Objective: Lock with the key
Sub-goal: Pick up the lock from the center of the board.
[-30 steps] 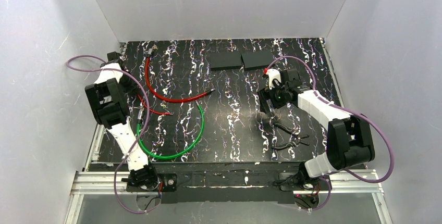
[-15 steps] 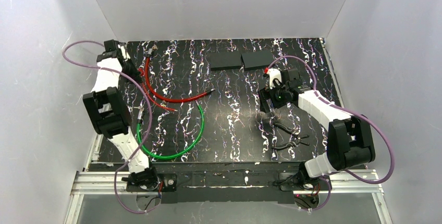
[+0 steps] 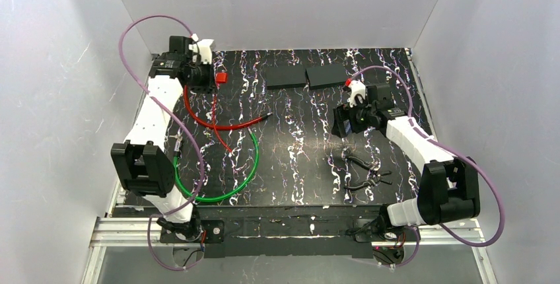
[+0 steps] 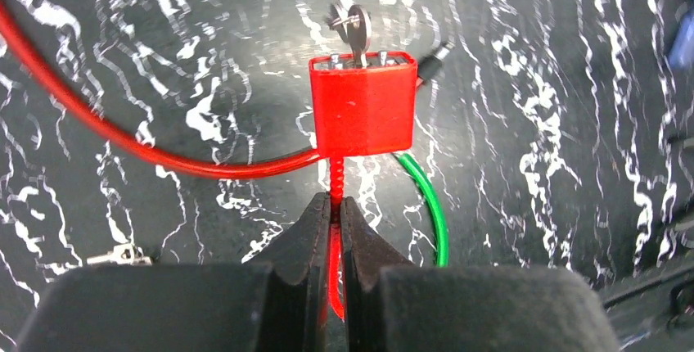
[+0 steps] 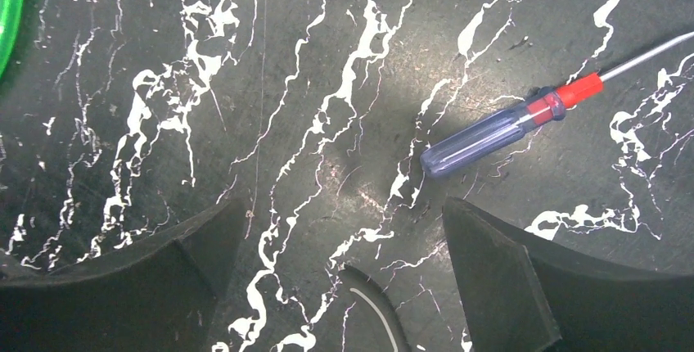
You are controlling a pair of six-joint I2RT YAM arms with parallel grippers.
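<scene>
A red lock body (image 4: 362,105) with a silver key (image 4: 354,26) in its far face is held above the table. My left gripper (image 4: 335,205) is shut on the ribbed red cable (image 4: 336,173) just behind the body. In the top view the left gripper (image 3: 210,76) is at the far left with the lock (image 3: 221,77) ahead of it. The red cable (image 3: 218,125) trails down onto the table. My right gripper (image 5: 342,205) is open over bare table at the right (image 3: 342,124), holding nothing.
A green cable (image 3: 245,177) loops across the near left. Two black blocks (image 3: 305,75) lie at the back. Black pliers (image 3: 363,172) lie near the right arm. A blue-handled screwdriver (image 5: 483,139) lies just beyond the right fingers. White walls close in three sides.
The left arm has swung up and right along the far edge, carrying the red lock body off the table and dragging its cable. The right gripper has shifted slightly right.
</scene>
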